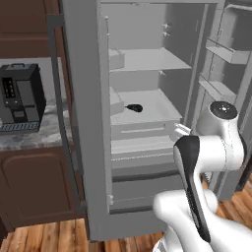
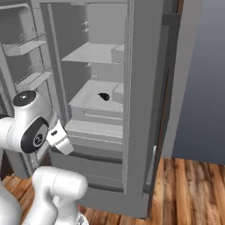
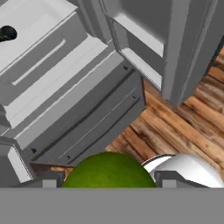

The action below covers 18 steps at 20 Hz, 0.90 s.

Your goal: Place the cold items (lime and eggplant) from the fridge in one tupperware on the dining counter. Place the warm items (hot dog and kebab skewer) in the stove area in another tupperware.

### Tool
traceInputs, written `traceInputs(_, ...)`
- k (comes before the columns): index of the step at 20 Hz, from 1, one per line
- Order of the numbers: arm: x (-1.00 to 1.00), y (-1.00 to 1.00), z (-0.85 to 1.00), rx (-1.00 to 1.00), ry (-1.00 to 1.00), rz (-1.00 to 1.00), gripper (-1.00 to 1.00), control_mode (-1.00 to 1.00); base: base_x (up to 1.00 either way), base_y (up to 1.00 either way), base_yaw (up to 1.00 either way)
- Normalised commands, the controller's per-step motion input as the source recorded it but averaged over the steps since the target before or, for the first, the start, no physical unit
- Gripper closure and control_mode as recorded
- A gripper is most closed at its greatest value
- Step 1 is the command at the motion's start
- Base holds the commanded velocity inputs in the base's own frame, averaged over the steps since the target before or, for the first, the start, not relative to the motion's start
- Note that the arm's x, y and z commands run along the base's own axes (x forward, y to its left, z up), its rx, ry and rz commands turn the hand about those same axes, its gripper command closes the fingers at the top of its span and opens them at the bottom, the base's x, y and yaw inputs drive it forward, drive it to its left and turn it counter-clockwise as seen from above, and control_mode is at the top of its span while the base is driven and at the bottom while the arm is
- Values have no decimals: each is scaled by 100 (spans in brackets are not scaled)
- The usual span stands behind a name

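Between your gripper point(image 3: 107, 181) fingers sits the lime point(image 3: 108, 171), gripped; the eggplant point(image 1: 134, 108) waits on the fridge point(image 1: 88, 147) shelf, nothing packed yet.

From behind the arm point(image 1: 206, 162), left and right, we face the open fridge point(image 1: 142, 113) closely; our hand camera looks down at its drawers point(image 3: 83, 109).

White rounded arm point(image 1: 216, 147), black joint panels, grey cap with dark disc.
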Motion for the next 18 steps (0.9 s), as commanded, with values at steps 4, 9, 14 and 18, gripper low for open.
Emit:
traceInputs(4, 0, 0, 0, 0, 0, 0, 100, 100, -96, -1, 21)
traceInputs(9, 0, 0, 0, 0, 0, 0, 100, 100, -85, -36, 22)
traceInputs(14, 0, 0, 0, 0, 0, 0, 100, 100, -46, -68, -43)
traceInputs(18, 0, 0, 0, 0, 0, 0, 100, 100, 0, -36, -77)
